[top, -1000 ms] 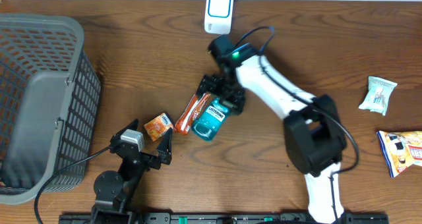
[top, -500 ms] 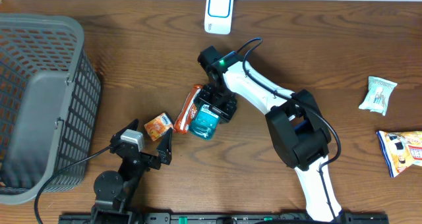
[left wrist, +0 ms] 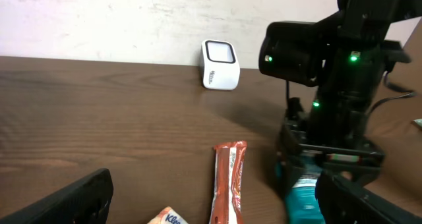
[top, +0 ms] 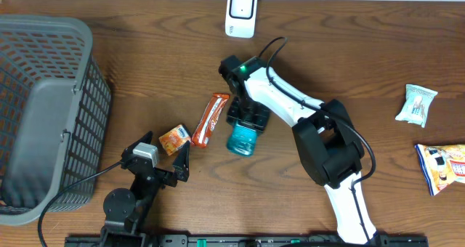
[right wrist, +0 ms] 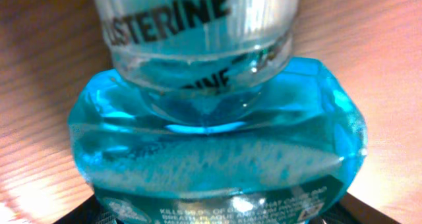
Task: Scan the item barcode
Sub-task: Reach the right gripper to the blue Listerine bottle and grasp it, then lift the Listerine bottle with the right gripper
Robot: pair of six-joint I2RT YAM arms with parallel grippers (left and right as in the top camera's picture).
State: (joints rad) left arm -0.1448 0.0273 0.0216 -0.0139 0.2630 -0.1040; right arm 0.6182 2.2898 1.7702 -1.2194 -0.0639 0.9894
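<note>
Wooden worktop carries the blue bottle, on which we read LISTERINE, at its middle under the right tool, whose grip we cannot tell; the left tool has its jaws wide apart.

— Overhead?
— Fixed high, looking straight down on the whole table.
— Left wrist?
— Low, facing the back wall; scanner and blue bottle shared with overhead.
— Right wrist?
— Pressed close against that bottle.
</note>
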